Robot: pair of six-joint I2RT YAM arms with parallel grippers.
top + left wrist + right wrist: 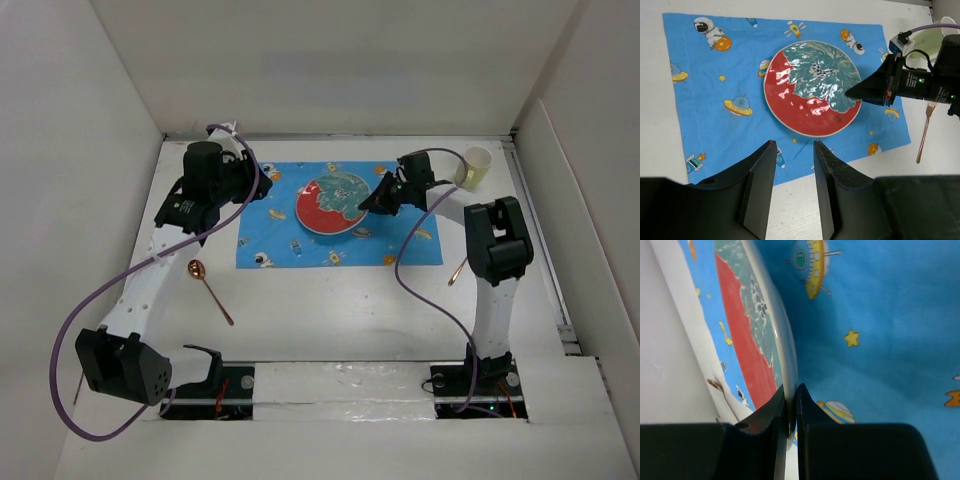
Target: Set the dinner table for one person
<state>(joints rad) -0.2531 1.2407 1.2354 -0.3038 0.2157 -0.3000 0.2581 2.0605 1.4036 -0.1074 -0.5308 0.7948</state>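
Note:
The dinner table (340, 310) is a white walled surface with a blue patterned mat (275, 240) on it. A red and green plate (330, 207) lies on the mat. My right gripper (366, 205) is shut on the plate's right rim. In the right wrist view the rim of the plate (747, 330) is pinched between the two fingers of that gripper (791, 387). My left gripper (262, 188) hovers at the mat's left end, apart from the plate. The left wrist view shows it (795, 146) open and empty, with the plate (810, 95) beyond it.
A copper spoon (210, 290) lies on the table left of the mat. On the right side lies a copper fork (458, 270). A pale cup (475, 166) stands at the back right corner. White walls enclose the table.

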